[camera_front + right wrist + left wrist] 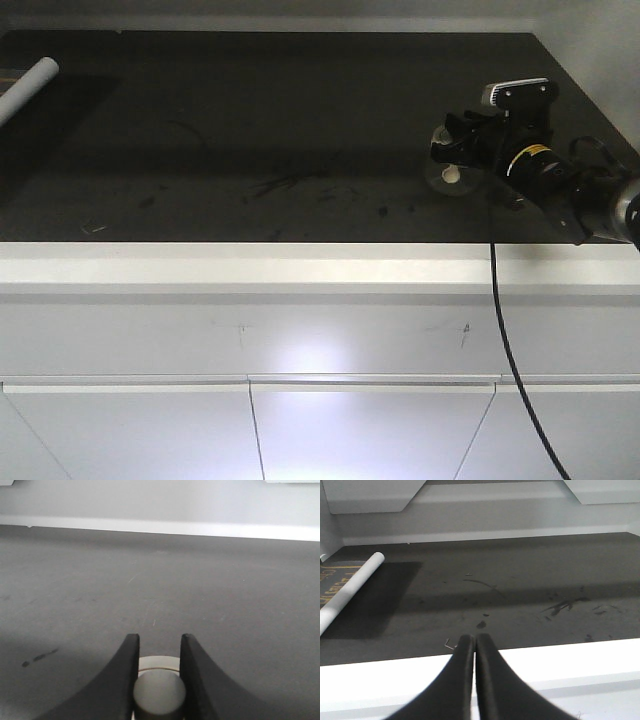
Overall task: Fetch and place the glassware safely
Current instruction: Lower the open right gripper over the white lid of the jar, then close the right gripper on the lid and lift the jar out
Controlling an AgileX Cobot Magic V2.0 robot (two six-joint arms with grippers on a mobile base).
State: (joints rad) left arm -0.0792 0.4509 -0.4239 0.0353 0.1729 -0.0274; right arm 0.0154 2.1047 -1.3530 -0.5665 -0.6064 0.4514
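Exterior front-facing view: a dark countertop (250, 130) fills the upper half, with scuffs and smudges across its middle. Below it runs a white cabinet front (300, 340) with flat drawer panels and a soft glare at the centre.

From the right edge, the right arm (575, 190) reaches in low over the counter, slanting up and to the left. A grey wrist camera (520, 93) sits on top of it, and a black cable (510, 340) hangs from it down across the cabinet front. A white tube (25, 88) lies on a slant at the far left of the counter, well apart from the arm.

At the arm's tip, the right gripper (450, 150) is over the glass jar (447, 183), which is at the right side of the counter, back from the front edge. The jar looks to be on its side, its short axis roughly horizontal and its pale lid facing the gripper. Whether it rests on the counter cannot be told.

Right wrist view: the right gripper's two black fingers (125, 670) point out across the counter towards the back wall. They are closed on the lid's round knob (159, 695), one on each side and touching it. A curve of the cream lid (159, 661) shows just beyond the knob. The glass body is hidden behind.

Left wrist view: the left gripper (474, 639) hangs over the white front edge (570, 660) of the counter, pointing inward. Its fingers are pressed together with only a hairline between them and hold nothing. The white tube (350, 587) lies off to the left, and beside it is a dark mat (335, 575) with gold lettering too blurred to read.
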